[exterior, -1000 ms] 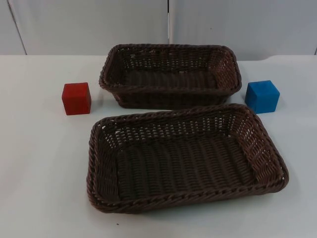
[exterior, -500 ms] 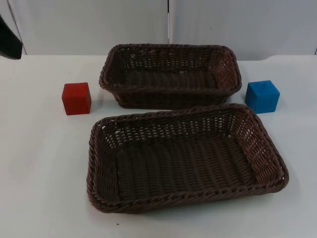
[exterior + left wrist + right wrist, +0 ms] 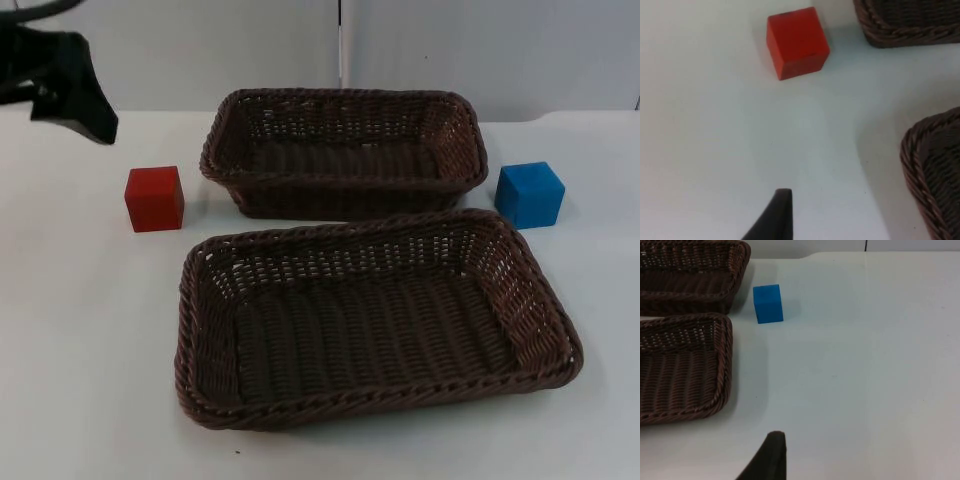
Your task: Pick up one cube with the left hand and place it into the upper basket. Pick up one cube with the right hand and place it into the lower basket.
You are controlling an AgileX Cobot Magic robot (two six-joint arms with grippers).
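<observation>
A: We start with the biggest thing, the lower basket (image 3: 375, 318), and place the rest from it. Why do we think it lies so near us?

B: We judge it leaves both sides free for an arm to reach in. The upper basket (image 3: 345, 150) lies just behind it, their rims almost touching. We count two baskets, and neither holds a cube.

A: And the cubes?

B: Two as well. The red cube (image 3: 154, 198) stands on the table beyond the lower basket's far left corner, apart from both rims; we take it to be set on the left arm's side for that arm. The blue cube (image 3: 530, 194) stands beyond the far right corner, just beside the rim, on the right arm's side.

A: Where are our grippers?

B: The left gripper (image 3: 85, 105) hangs well behind and to the left of the lower basket, past the red cube, holding nothing; we cannot tell how wide its fingers stand. The right gripper (image 3: 771, 452) waits well to the right of the lower basket, above bare table, also carrying nothing, and its opening we cannot tell either.
</observation>
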